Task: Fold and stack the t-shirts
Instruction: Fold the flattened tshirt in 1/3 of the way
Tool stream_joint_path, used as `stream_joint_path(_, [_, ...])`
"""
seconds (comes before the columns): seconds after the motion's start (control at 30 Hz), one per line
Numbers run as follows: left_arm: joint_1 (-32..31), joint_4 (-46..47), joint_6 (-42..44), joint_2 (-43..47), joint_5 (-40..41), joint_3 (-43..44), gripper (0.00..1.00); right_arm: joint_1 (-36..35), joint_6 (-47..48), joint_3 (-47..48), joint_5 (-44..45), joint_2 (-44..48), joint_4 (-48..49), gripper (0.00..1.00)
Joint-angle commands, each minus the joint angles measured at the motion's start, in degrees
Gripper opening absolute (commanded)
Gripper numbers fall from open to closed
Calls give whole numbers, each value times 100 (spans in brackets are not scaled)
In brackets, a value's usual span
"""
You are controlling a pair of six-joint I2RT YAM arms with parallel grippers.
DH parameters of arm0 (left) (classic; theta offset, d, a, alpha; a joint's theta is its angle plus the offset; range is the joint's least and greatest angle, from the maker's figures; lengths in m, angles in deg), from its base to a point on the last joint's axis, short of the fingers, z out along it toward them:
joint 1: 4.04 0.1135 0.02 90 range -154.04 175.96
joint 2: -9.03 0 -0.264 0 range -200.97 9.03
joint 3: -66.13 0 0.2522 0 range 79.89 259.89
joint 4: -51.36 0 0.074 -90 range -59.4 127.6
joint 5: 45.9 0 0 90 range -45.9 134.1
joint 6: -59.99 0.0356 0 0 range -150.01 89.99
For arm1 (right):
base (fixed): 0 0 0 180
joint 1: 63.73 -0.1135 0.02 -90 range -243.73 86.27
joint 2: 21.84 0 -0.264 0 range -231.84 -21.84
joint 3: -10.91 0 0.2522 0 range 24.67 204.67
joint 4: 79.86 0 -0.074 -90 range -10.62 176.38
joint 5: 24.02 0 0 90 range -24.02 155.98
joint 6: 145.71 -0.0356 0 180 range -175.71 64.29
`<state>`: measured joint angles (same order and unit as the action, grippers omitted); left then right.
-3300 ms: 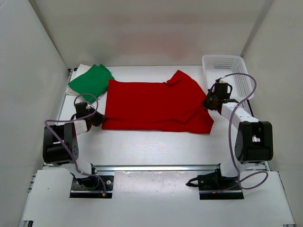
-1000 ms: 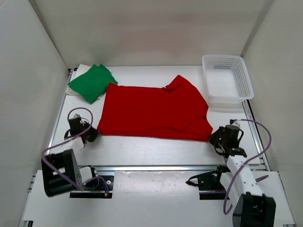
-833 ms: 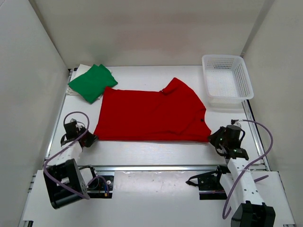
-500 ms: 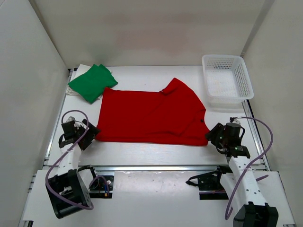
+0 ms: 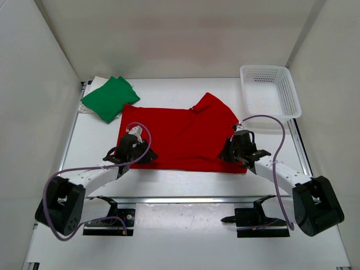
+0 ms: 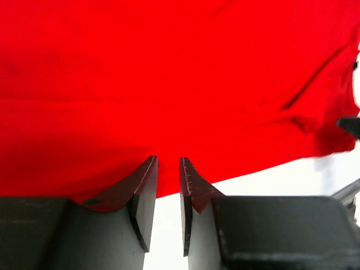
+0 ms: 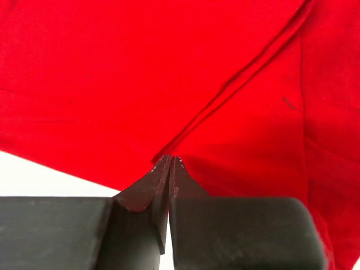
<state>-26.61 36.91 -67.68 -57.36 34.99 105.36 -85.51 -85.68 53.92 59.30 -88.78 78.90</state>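
Observation:
The red t-shirt (image 5: 180,135) lies spread flat mid-table, one sleeve folded over at the back right. My left gripper (image 5: 147,156) sits at its near-left hem. In the left wrist view its jaws (image 6: 168,160) stand a narrow gap apart over the hem of the red t-shirt (image 6: 169,73), nothing pinched between them. My right gripper (image 5: 226,153) is at the near-right part of the shirt. In the right wrist view it (image 7: 170,158) is shut, tips meeting on a fold of the red cloth (image 7: 112,84). The green t-shirt (image 5: 109,98) lies folded at the back left.
A white mesh basket (image 5: 289,93) stands at the back right corner. White walls close in the table on three sides. A metal rail (image 5: 185,198) runs along the near edge in front of both arm bases.
Both arms let go of the shirt's near corners and swung inward to its near hem. The right jaws opened and shut again; the left jaws opened wide, then narrowed.

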Motion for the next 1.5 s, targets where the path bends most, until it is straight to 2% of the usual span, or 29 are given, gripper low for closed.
stream_joint_path(0.0, [-213, 894, -197, -373, -161, -192, 33, -185, 53, 46, 60, -170, 669, 0])
stream_joint_path(0.17, [-117, 1439, -346, -629, -382, -569, 34, -230, 1, -87, -44, -530, 897, 0])
stream_joint_path(0.33, [-46, 1501, -355, -507, -434, -675, 34, -248, -78, -34, 52, -715, 810, 0])
stream_joint_path(0.57, [-107, 1379, -215, -199, -259, -728, 36, -265, 18, -350, 158, -118, 599, 0])
stream_joint_path(0.77, [51, 1519, -276, -278, -461, -895, 35, -177, 18, -324, -115, -547, 679, 1])
stream_joint_path(1.0, [24, 1545, -267, -313, -416, -886, 35, -318, 141, 133, -36, -873, 696, 0])
stream_joint_path(1.33, [516, 1440, -241, 108, -558, -1185, 36, -265, 36, 555, -378, -1708, 1188, 0])
stream_joint_path(1.47, [315, 1396, -267, 65, -531, -1054, 36, -239, -43, 1211, -492, -1892, 1338, 0])
